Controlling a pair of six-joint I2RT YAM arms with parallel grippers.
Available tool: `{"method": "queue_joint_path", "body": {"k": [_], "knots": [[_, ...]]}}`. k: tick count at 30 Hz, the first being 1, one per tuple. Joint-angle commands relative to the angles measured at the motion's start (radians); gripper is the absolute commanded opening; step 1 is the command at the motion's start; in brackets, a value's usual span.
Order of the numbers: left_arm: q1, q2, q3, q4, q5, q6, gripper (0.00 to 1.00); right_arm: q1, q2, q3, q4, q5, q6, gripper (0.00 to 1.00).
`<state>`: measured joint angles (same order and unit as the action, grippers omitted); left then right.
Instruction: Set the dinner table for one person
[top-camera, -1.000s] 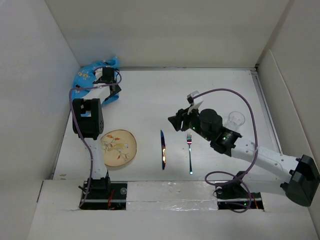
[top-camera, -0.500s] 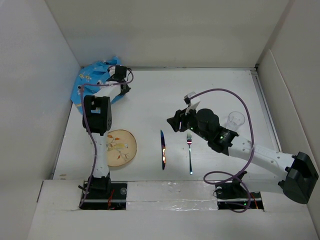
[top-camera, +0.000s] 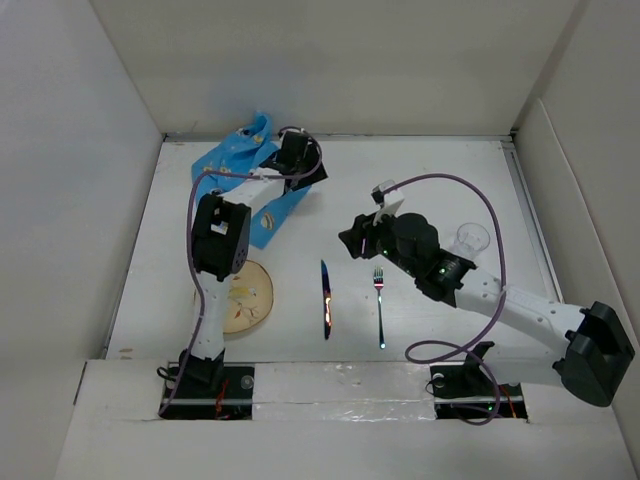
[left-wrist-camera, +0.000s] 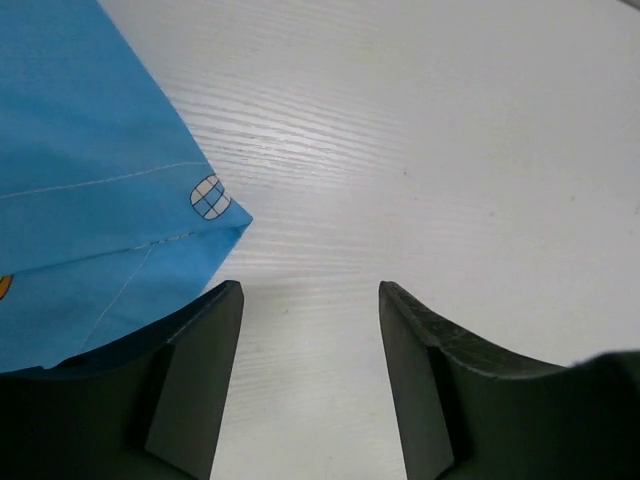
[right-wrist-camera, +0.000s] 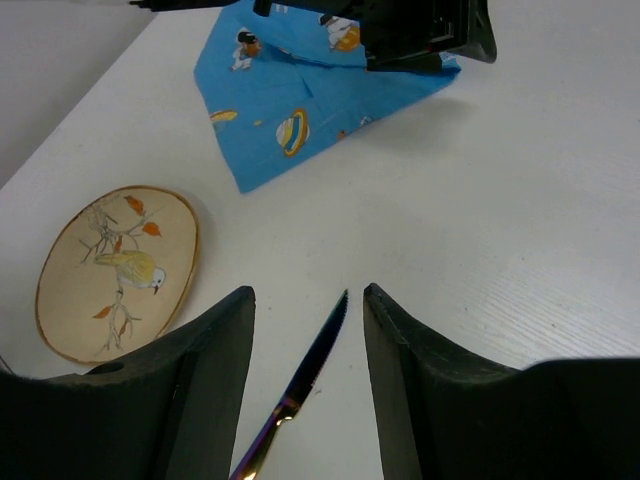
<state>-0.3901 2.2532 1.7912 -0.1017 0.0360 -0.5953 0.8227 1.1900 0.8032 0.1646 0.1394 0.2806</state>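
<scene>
Blue cloth (left-wrist-camera: 80, 180) beside wide-open left pincer (left-wrist-camera: 310, 295)

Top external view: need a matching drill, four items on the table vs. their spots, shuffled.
Items
1. placemat
2. plate
3. fork
4. glass

Spots
a. just right of the knife
b. right side, on the far side of the right arm
c. far-left part of the dinner table
d. near left, partly under the left arm

Pairs: 1-c, 2-d, 3-a, 4-b
</scene>
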Motion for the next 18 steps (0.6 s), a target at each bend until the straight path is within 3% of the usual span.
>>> {"method": "queue_joint_path", "body": {"k": [1,2,5,6,8,9,13,17,18], "knots": [[0.036,-0.194,-0.091,0.092,-0.025,-0.034,0.56,-0.005,0.011,0.036,0.041,0.008,-0.006,0.53],[0.036,-0.228,-0.126,0.136,-0.068,-0.032,0.56,-0.005,0.013,0.036,0.041,0.003,-0.006,0.53],[0.080,-0.375,-0.324,0.235,-0.142,-0.066,0.55,-0.005,0.025,0.033,0.049,-0.012,-0.004,0.30],[0.109,-0.485,-0.486,0.279,-0.213,-0.127,0.55,-0.005,0.037,0.034,0.050,-0.021,-0.006,0.05],[0.140,-0.519,-0.540,0.333,-0.229,-0.144,0.55,-0.005,0.042,0.040,0.046,-0.033,-0.006,0.00],[0.157,-0.549,-0.637,0.353,-0.249,-0.164,0.55,-0.005,0.046,0.045,0.043,-0.034,-0.004,0.00],[0.273,-0.623,-0.762,0.404,-0.217,-0.251,0.54,-0.005,0.049,0.047,0.042,-0.041,-0.006,0.00],[0.361,-0.568,-0.753,0.393,-0.151,-0.250,0.58,-0.005,0.043,0.044,0.047,-0.046,-0.006,0.11],[0.361,-0.537,-0.725,0.386,-0.148,-0.241,0.59,-0.005,0.045,0.044,0.047,-0.046,-0.006,0.19]]}}
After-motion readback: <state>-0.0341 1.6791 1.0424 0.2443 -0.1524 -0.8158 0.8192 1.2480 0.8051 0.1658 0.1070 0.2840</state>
